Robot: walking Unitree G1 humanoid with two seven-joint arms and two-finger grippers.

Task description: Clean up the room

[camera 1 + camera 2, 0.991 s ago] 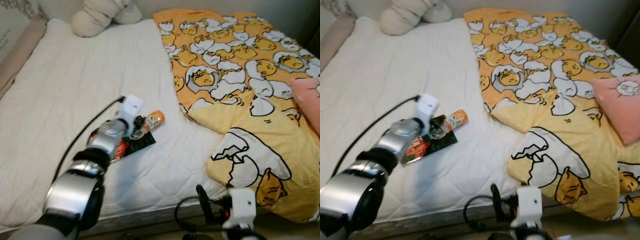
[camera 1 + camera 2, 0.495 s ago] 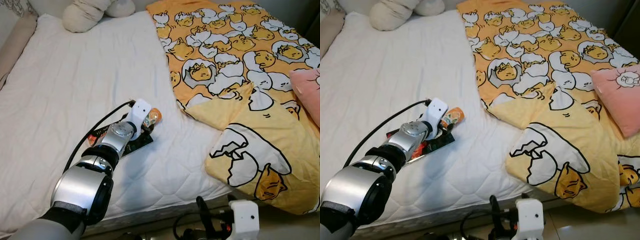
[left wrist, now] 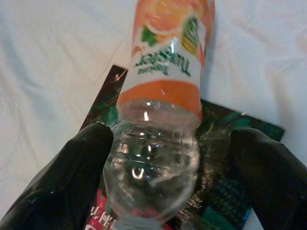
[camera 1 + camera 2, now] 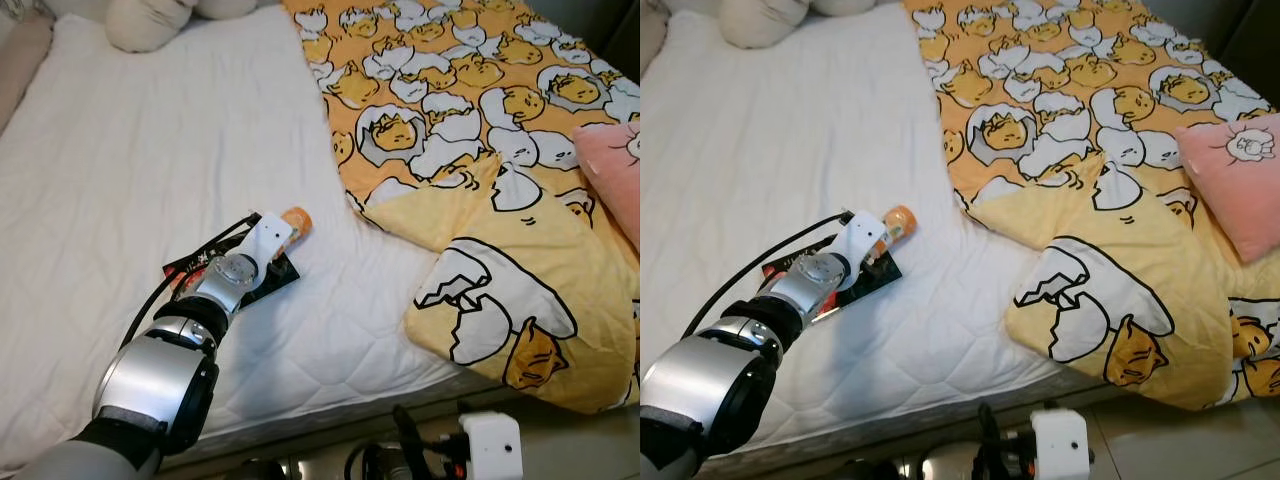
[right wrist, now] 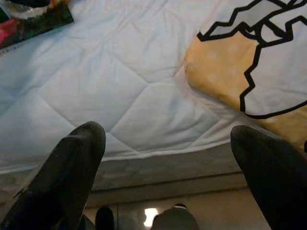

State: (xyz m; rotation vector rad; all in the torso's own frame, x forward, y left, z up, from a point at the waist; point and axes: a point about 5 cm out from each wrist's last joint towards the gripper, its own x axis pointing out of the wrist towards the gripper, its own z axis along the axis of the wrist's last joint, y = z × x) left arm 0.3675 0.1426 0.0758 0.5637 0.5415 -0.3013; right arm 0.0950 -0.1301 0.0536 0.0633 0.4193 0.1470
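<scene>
Orange-labelled bottle [image 3: 160, 120] between left claw [image 3: 168, 177] fingers

One bottle [image 4: 293, 218] — one packet [image 4: 190, 268] — one pink cushion [image 4: 1240, 180]

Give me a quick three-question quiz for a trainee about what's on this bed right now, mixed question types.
1. True or false: the left claw is shut on the bottle.
2. The bottle lies partly on: A) the pink pillow, B) a dark snack packet, C) the yellow duvet.
3. Fill in: the right claw hangs by the mattress edge with its fingers ____.

Key: 1 false, its fingers flank the bottle; 2 B; 3 open.
</scene>
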